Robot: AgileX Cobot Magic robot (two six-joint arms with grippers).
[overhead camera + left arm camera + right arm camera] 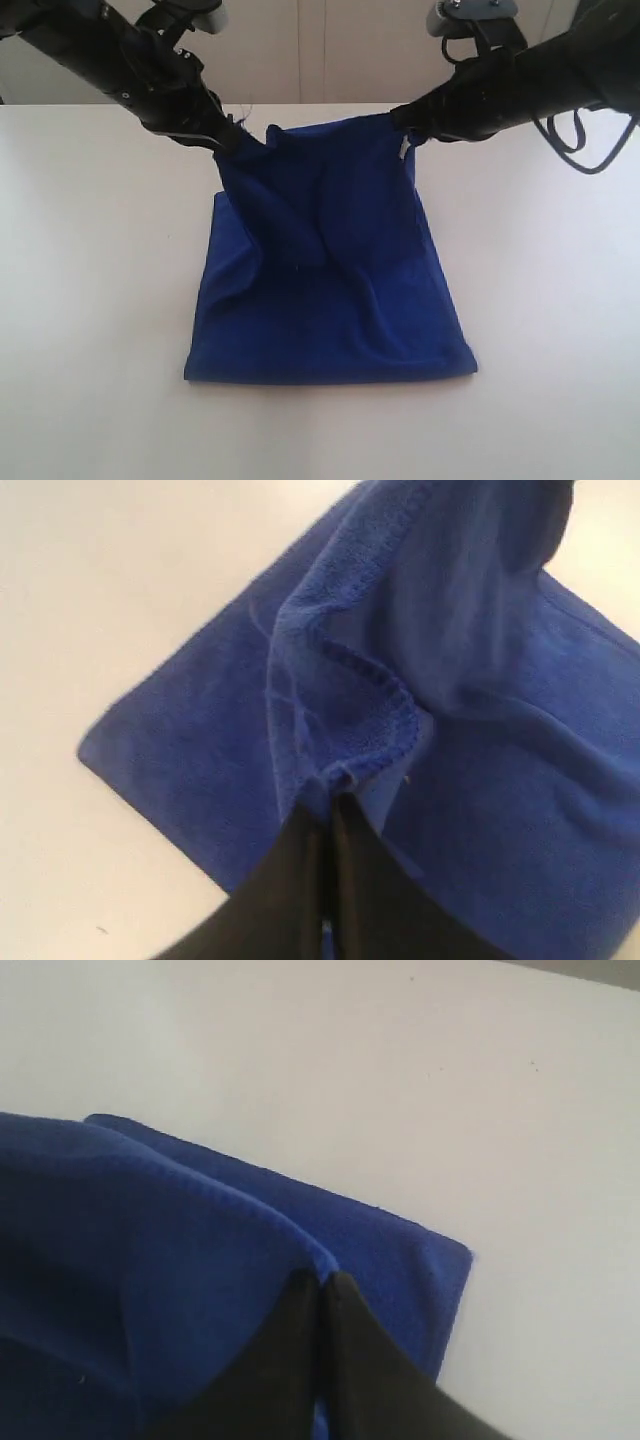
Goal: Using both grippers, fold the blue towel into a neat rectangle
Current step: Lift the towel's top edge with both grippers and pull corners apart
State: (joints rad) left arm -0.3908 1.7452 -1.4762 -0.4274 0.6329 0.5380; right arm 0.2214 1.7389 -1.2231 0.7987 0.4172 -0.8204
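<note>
Behind lifted blue towel (pixel 330 300), table (pixel 100 250) hidden

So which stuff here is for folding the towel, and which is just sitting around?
For the job:
the deep blue fuzzy cloth towel, its far edge lifted
the black left gripper, shut on one towel corner
the black right gripper, shut on the other corner

Just there:
the plain white table underneath
the pale wall behind

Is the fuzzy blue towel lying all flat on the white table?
No, the black left claw and black right claw hold the far corners of the deep blue terry towel up off the white table.
</note>
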